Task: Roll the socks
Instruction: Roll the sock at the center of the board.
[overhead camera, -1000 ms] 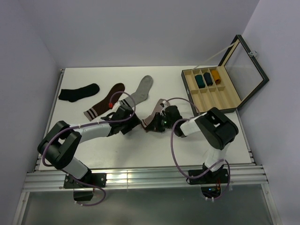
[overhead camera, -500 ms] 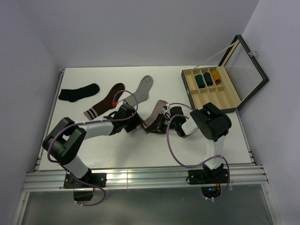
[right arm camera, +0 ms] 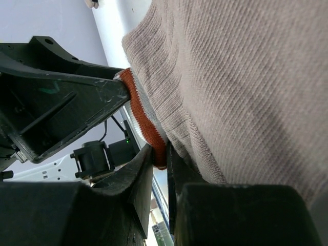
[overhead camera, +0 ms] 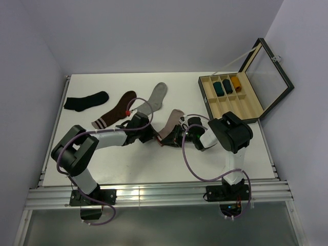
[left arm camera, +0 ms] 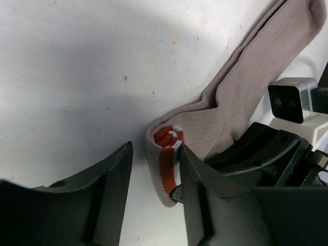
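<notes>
The dusty pink sock (overhead camera: pixel 170 124) lies mid-table, its red-and-white cuff end rolled into a small coil (left arm camera: pixel 167 164). My left gripper (left arm camera: pixel 154 200) is open around that coil, one finger touching its right side, the other apart on the left. My right gripper (right arm camera: pixel 160 159) is shut on the rolled cuff (right arm camera: pixel 146 123), pinching its red edge, with the sock's body (right arm camera: pixel 246 87) draped across the view. In the top view both grippers meet at the coil (overhead camera: pixel 161 137). The light grey sock (overhead camera: pixel 152 100) lies flat behind them.
A dark brown sock with pale striped cuff (overhead camera: pixel 115 110) and a plain black sock (overhead camera: pixel 86 100) lie at the back left. An open wooden box (overhead camera: pixel 233 97) with rolled socks in its compartments stands at the back right, lid raised.
The left arm has reached a little further right toward the coil. The right gripper has stayed in place with the cuff. The roll stays between them.
</notes>
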You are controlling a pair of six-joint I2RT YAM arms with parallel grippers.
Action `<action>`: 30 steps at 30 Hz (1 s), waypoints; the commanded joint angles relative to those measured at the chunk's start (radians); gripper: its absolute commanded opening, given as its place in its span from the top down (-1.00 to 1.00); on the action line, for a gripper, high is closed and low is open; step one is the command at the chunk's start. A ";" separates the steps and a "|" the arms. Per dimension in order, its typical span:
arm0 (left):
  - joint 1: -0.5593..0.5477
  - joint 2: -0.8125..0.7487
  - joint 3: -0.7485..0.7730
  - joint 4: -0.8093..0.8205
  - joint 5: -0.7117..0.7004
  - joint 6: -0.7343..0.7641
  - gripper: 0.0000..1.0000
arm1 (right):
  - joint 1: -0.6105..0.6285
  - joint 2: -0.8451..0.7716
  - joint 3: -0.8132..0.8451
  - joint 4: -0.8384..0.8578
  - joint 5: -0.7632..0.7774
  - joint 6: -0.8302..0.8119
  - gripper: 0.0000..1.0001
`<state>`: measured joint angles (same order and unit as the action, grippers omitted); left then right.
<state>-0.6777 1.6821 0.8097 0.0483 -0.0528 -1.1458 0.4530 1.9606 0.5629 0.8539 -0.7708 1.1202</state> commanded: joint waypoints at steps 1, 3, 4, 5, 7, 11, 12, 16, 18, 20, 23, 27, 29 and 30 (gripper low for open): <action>-0.011 0.036 0.029 -0.004 0.013 0.017 0.11 | -0.008 0.031 -0.017 -0.065 0.025 -0.011 0.90; -0.016 0.047 0.034 -0.008 0.013 0.015 0.16 | -0.008 0.026 -0.018 -0.073 0.027 -0.017 0.89; -0.017 0.048 0.036 -0.010 0.011 0.015 0.24 | -0.008 0.024 -0.017 -0.078 0.031 -0.023 0.89; -0.019 0.050 0.036 -0.011 0.010 0.015 0.30 | -0.008 0.014 -0.017 -0.093 0.033 -0.034 0.88; -0.022 0.056 0.040 -0.016 0.010 0.015 0.46 | -0.007 -0.002 -0.011 -0.110 0.037 -0.055 0.85; -0.026 0.056 0.066 -0.045 -0.005 0.030 0.79 | 0.001 -0.080 0.009 -0.226 0.042 -0.182 0.64; -0.028 0.054 0.083 -0.089 -0.013 0.043 0.86 | 0.006 -0.138 0.017 -0.272 0.056 -0.219 0.59; -0.031 0.041 0.123 -0.195 -0.076 0.078 0.99 | 0.044 -0.319 0.069 -0.516 0.217 -0.416 0.27; -0.034 0.034 0.137 -0.241 -0.099 0.092 0.99 | 0.096 -0.409 0.098 -0.637 0.391 -0.532 0.21; -0.037 0.034 0.146 -0.277 -0.107 0.098 0.99 | 0.139 -0.446 0.112 -0.694 0.497 -0.613 0.16; -0.045 0.040 0.164 -0.298 -0.113 0.110 0.99 | 0.229 -0.488 0.118 -0.675 0.652 -0.695 0.11; -0.054 0.053 0.189 -0.324 -0.111 0.118 0.99 | 0.329 -0.485 0.123 -0.615 0.769 -0.769 0.06; -0.054 0.057 0.195 -0.329 -0.108 0.118 0.99 | 0.372 -0.465 0.129 -0.590 0.823 -0.801 0.03; -0.054 0.059 0.198 -0.330 -0.108 0.118 0.99 | 0.383 -0.456 0.134 -0.582 0.831 -0.809 0.03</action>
<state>-0.7235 1.7206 0.9745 -0.2249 -0.1349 -1.0576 0.8036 1.4876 0.6659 0.2489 -0.0868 0.4160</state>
